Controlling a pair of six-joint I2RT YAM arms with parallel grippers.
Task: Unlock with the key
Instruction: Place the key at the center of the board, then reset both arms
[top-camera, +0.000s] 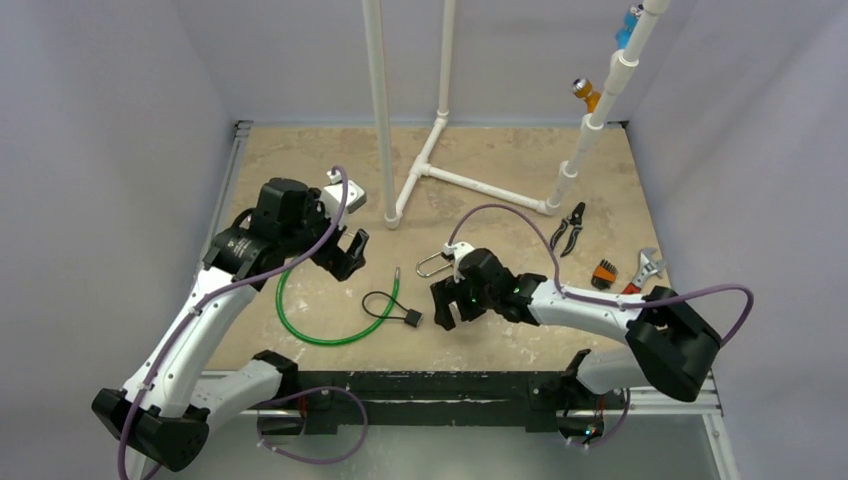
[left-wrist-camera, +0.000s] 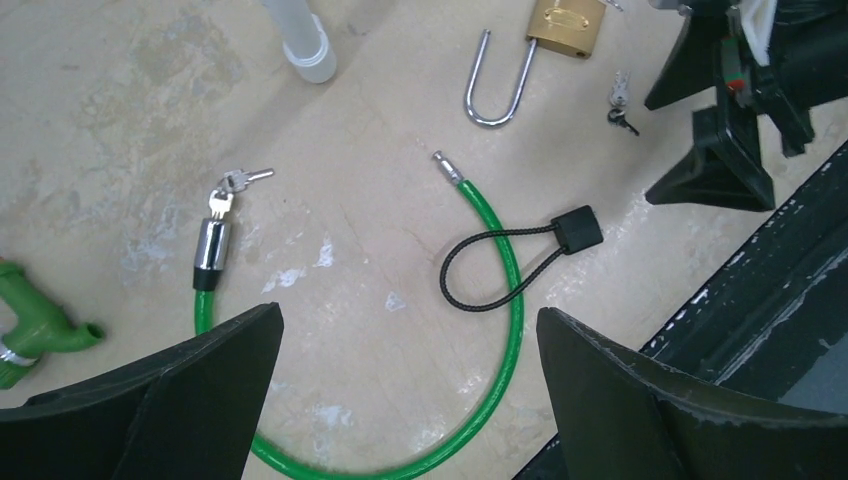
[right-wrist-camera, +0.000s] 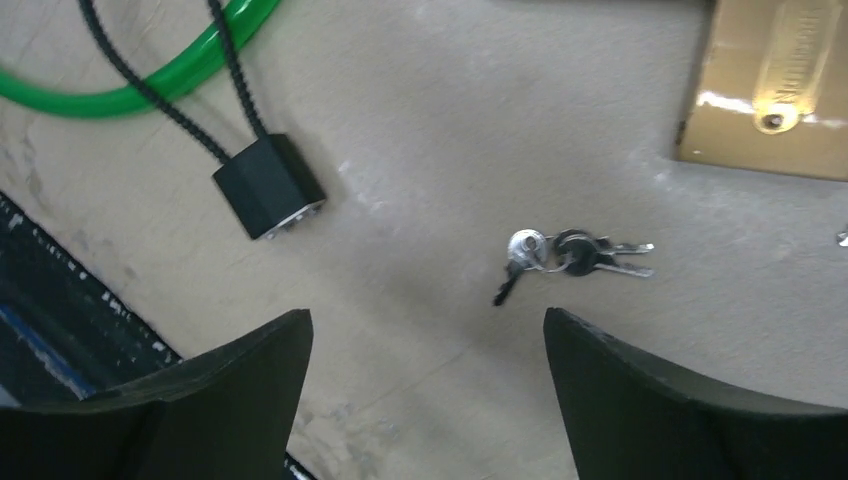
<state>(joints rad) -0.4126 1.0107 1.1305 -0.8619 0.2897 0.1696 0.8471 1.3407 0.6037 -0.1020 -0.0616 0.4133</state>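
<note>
Brass padlock and keys lie below the released right end effector; left end effector released too.

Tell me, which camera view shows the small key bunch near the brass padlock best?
The right wrist view: the key bunch lies close, sharp and unobstructed, ring and blades distinct, ahead of the open right gripper. The left wrist view shows it only small, near the brass padlock. In the top view I cannot make it out.

The left pincer and right pincer both point downward, spread wide, gripping nothing.
</note>
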